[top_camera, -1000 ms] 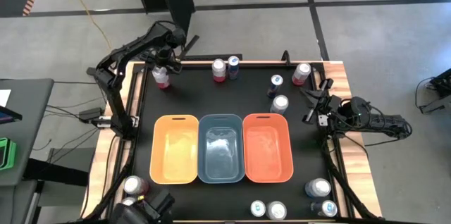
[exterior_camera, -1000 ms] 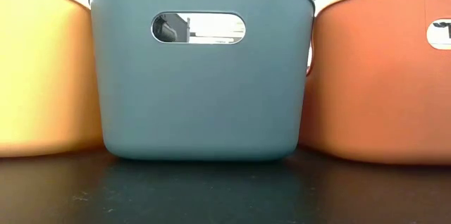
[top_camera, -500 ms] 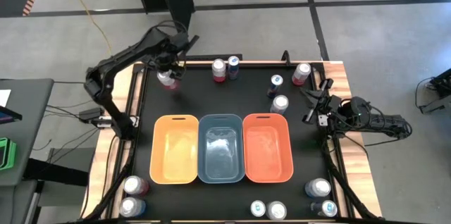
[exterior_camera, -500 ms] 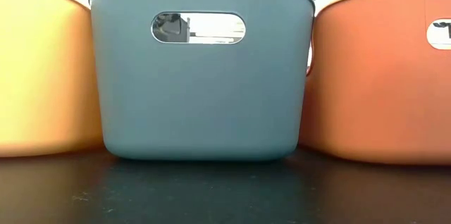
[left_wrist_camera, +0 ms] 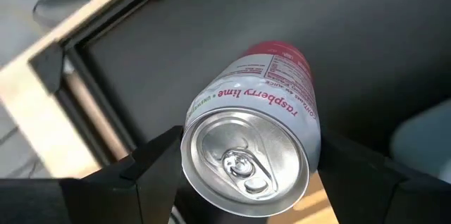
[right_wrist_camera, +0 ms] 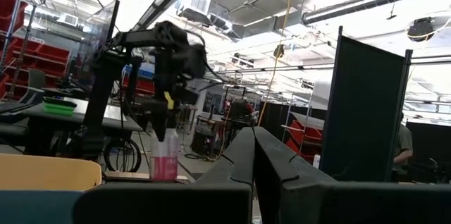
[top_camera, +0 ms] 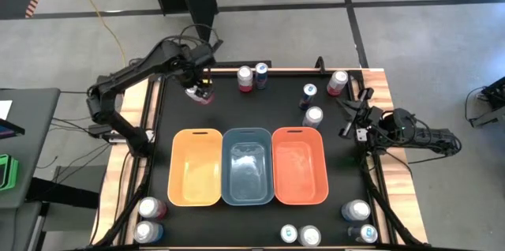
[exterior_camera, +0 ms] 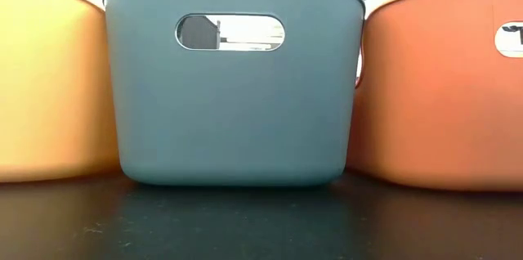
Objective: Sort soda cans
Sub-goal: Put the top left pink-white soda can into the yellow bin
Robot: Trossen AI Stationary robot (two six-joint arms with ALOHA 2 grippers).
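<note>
I am the left arm, and my left gripper (top_camera: pixel 200 91) has its two fingers (left_wrist_camera: pixel 151 171) closed on a raspberry lime can (left_wrist_camera: pixel 255 129), one finger on each side of its body just below the silver top. The can hangs clear of the black tabletop (top_camera: pixel 237 109), near the far left corner, a little beyond the far rim of the orange bin (top_camera: pixel 196 167). From the right wrist it shows as a pale pink can held up in the air.

The blue bin (top_camera: pixel 248 166) and the red-orange bin (top_camera: pixel 300 166) stand beside the orange one in a row across the middle of the table, walls touching or nearly so.

Other cans stand around the edges: a red can (top_camera: pixel 245 77) and a blue can (top_camera: pixel 261 74) side by side at the far edge, three more (top_camera: pixel 313 114) toward the far right corner, two (top_camera: pixel 150 207) at the near left corner, and several (top_camera: pixel 357 211) along the near right.

My partner's right gripper (top_camera: pixel 353 113) rests at the right edge of the table with its fingers pressed together, empty.
</note>
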